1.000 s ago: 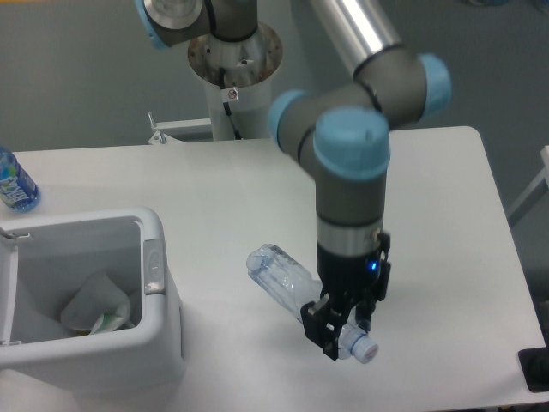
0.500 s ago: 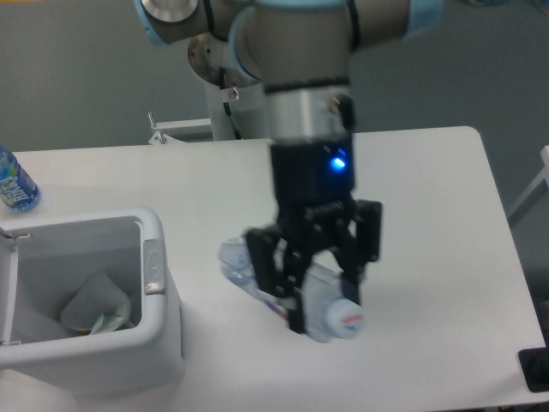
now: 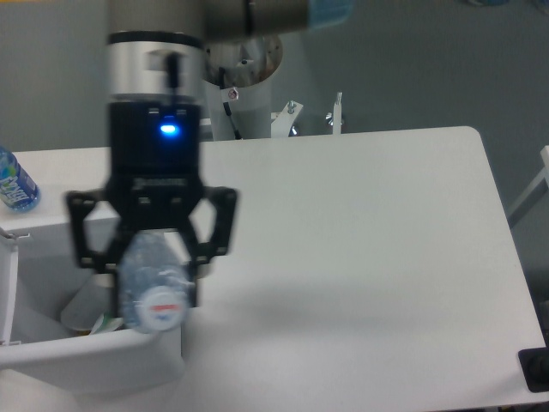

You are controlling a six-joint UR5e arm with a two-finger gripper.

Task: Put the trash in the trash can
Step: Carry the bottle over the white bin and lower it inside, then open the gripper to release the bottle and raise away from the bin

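Off the table (image 3: 360,223) now, crushed bottle (image 3: 154,283), jaws clamped, hangs over trash can (image 3: 86,356).

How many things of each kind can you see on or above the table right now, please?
Bottles: 2, the crushed clear bottle held in the hand and the blue-labelled water bottle.
Bins: 1, the white trash can.
Cups: 1, the pale cup inside the can.
Total: 4.

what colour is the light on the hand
Blue: a small glowing light above the hand, in the camera view.
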